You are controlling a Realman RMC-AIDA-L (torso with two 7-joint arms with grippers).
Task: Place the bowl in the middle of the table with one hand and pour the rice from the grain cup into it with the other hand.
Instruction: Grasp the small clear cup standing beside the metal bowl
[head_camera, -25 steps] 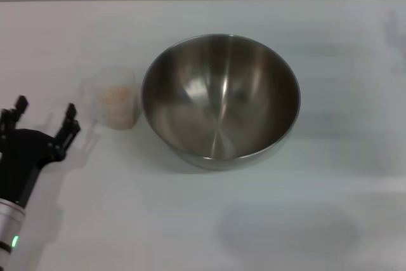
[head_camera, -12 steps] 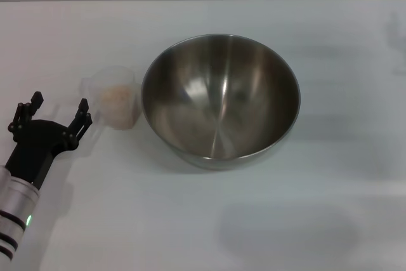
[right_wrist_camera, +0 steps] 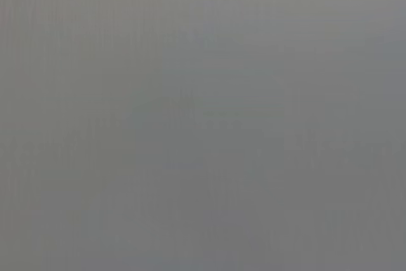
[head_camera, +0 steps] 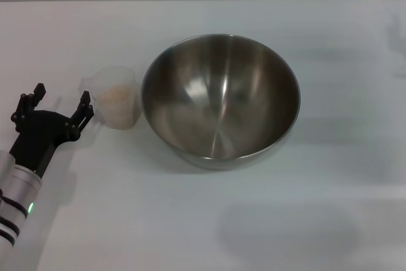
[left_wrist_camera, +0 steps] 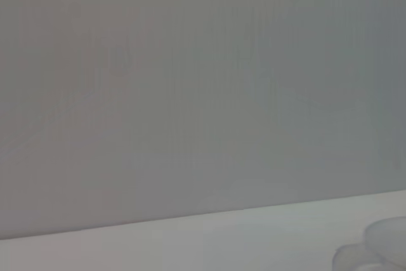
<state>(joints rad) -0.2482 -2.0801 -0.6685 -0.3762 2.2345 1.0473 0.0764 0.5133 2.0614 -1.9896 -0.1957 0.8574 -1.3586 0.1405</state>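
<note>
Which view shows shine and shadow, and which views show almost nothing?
Head view: bright streaks of glare inside the bowl, a soft shadow beneath it on the table, and the open left hand beside the cup. Left wrist view: mostly blank grey, cup edge blurred. Right wrist view: featureless grey.

head view looks down on the table (head_camera: pixel 203 220); left wrist skims its edge.

The deep steel bowl (head_camera: pixel 221 99) sits mid-table (head_camera: pixel 203 220), the frosty rice-filled (head_camera: pixel 115 93) grain cup (head_camera: pixel 116 98) upright just beside its left.
</note>
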